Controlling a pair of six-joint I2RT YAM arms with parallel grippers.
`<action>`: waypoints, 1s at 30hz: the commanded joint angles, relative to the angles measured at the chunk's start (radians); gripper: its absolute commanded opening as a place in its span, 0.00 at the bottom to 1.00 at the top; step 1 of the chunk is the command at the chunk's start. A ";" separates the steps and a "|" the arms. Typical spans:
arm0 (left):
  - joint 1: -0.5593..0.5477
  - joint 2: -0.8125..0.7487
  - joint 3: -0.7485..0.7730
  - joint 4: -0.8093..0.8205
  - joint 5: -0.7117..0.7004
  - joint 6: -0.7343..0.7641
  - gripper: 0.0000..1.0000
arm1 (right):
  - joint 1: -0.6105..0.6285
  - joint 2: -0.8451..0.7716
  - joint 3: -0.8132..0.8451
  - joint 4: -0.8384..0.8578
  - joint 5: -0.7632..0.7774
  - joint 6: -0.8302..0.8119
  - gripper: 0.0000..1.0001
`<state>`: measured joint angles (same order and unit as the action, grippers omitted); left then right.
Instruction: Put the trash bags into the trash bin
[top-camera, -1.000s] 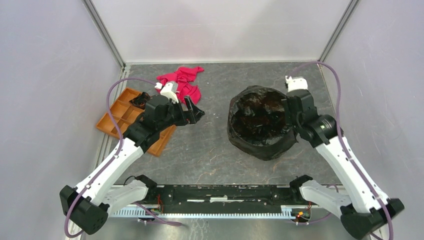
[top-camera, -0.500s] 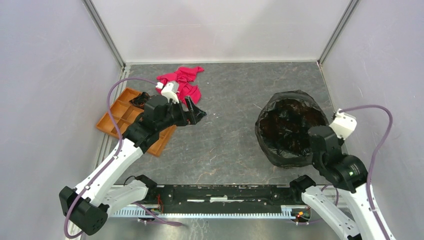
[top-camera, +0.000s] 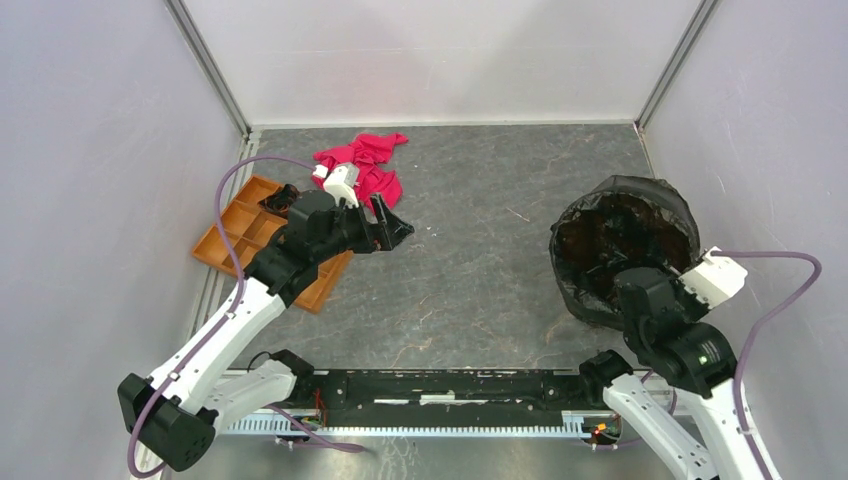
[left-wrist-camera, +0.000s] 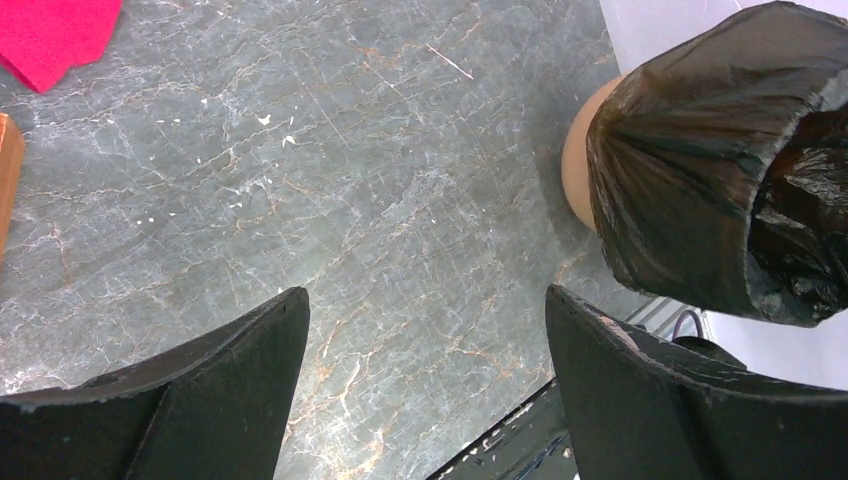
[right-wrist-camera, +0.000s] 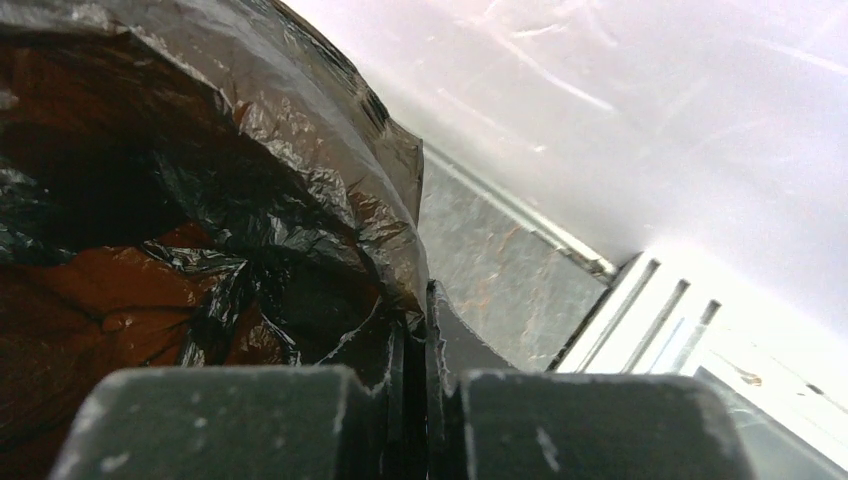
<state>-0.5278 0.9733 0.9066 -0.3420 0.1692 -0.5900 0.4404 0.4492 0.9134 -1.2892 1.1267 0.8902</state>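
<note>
Right wrist view: the right fingers (right-wrist-camera: 440, 335) pinch shut on the trash bag (right-wrist-camera: 250, 200) film at the rim just ahead, bag lining the trash bin (left-wrist-camera: 582, 165); left fingers (left-wrist-camera: 200, 400) gape wide, well apart across the surface (left-wrist-camera: 380, 180).

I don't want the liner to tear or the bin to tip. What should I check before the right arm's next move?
1. Right gripper hold on the trash bag: ok, jaws pinched shut on the film at the rim.
2. Bag seated over the trash bin: ok, the film is folded down the outside and the orange wall shows below it.
3. Bin base flat on the table: cannot tell.
4. Room toward the right wall: not ok, the bin sits close beside it.
5. Left gripper free to help: ok, open and empty above the table.
</note>
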 joint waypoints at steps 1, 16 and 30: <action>0.002 -0.010 0.045 0.030 0.019 0.002 0.93 | -0.001 0.078 -0.024 0.042 0.246 0.111 0.00; 0.001 -0.020 0.069 -0.020 -0.012 0.011 0.93 | -0.001 0.085 0.091 0.039 0.181 0.125 0.00; 0.001 -0.010 0.060 0.004 0.020 -0.016 0.92 | -0.002 0.065 0.073 0.034 0.108 0.059 0.03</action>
<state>-0.5278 0.9737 0.9379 -0.3653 0.1692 -0.5907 0.4404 0.5171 0.9897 -1.3064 1.2182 0.9546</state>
